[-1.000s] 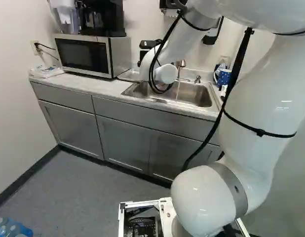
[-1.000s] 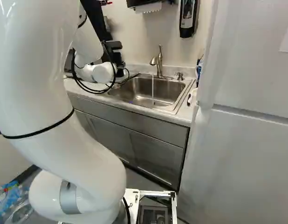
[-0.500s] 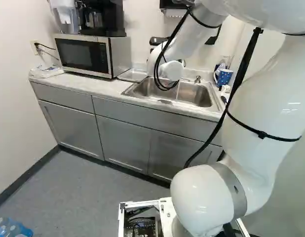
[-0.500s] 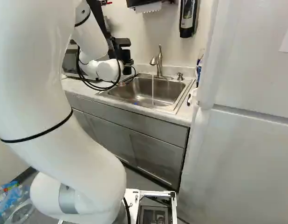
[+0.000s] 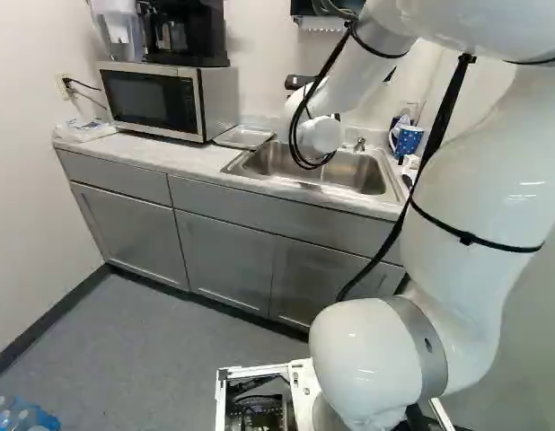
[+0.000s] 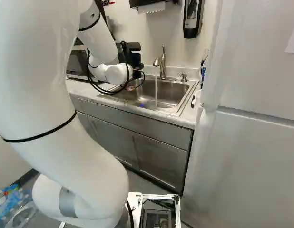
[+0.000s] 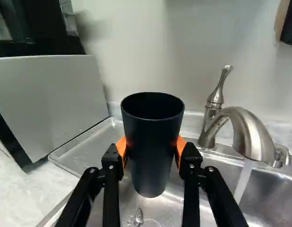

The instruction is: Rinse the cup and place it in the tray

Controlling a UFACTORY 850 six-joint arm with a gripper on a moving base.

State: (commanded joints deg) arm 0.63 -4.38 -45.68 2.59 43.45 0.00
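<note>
Pale kitchenette wall: matte black tapered cup held upright at the steel sink

A tall white refrigerator fills the right of the right base view. Flat grey cabinets carry a light speckled counter, and my thick white jointed arm reaches toward it. A silver microwave with a black door sits on the counter, with a black coffee maker on top. The rectangular sink is set into the counter; between it and the microwave lies a shallow, pale grey rectangular tray.

Beyond the basin rises a curved brushed-metal faucet. My black two-finger gripper is over the end of the sink nearest the tray. Its jaws pinch the cup from two sides, orange pads against its walls. The cup's mouth faces up, and the tray shows behind it, apart from it. A blue mug with white dots stands near the sink's other end. A thin stream of water falls from the faucet into the basin, beside the cup and clear of it.
</note>
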